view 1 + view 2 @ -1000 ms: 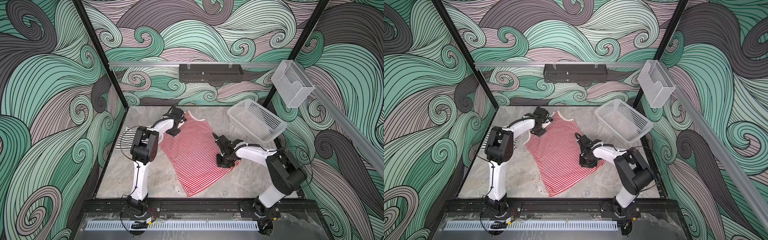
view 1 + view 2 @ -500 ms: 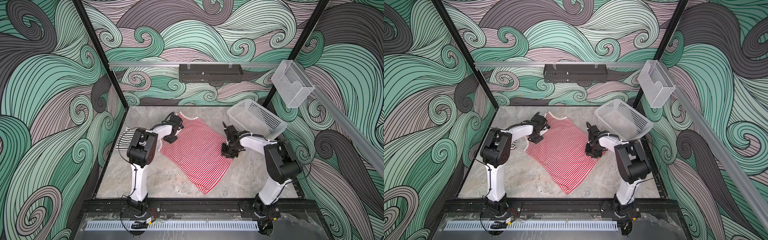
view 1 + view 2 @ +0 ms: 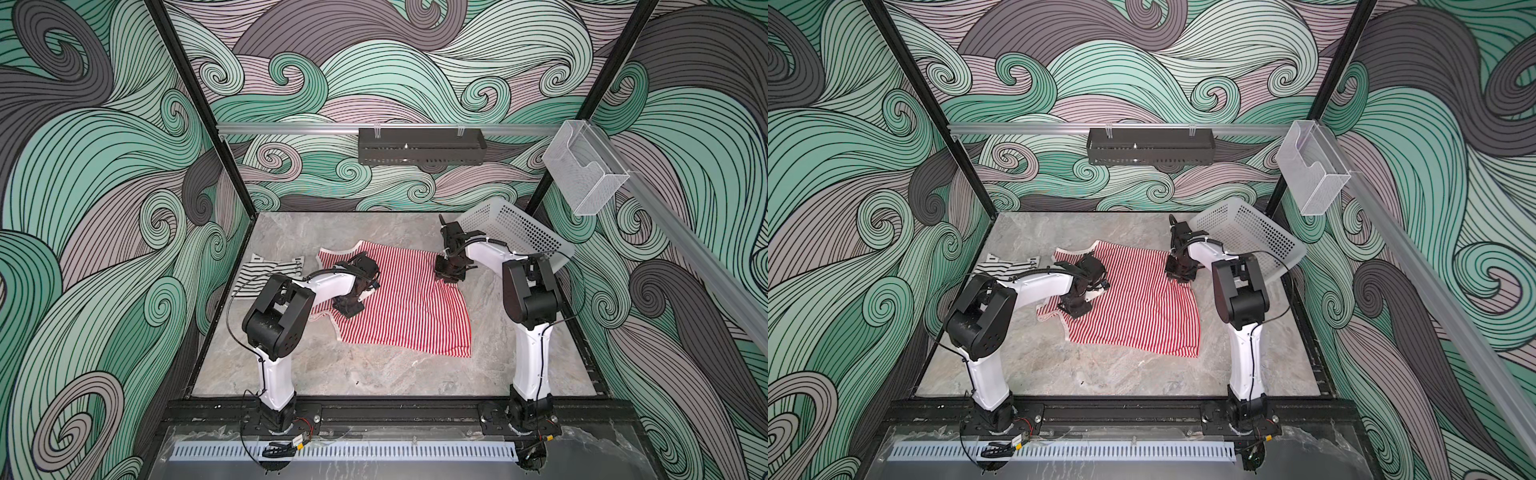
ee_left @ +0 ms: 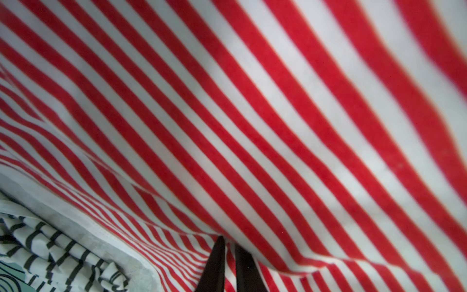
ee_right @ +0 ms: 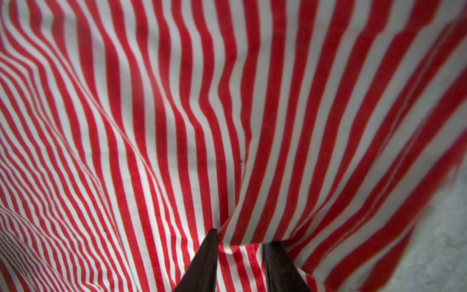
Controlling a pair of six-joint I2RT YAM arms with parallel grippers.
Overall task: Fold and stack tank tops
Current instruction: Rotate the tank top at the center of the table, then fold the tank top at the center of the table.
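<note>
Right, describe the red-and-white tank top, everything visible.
The red-and-white tank top is soft striped knit with cream trim at the neckline and straps. It lies spread and slightly rumpled, not yet folded, on the grey marbled table, with the straps on the left arm's side. The left gripper pinches it near the straps. The right gripper pinches the hem corner by the white basket.

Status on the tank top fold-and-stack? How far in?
Early. Done: nothing stacked. In hand: red-and-white striped knit tank top lies spread open on the table, unfolded, left tool and right tool each pinching it. To do: fold it, then stack with the black-and-white striped top, folded at the table's far left.
</note>
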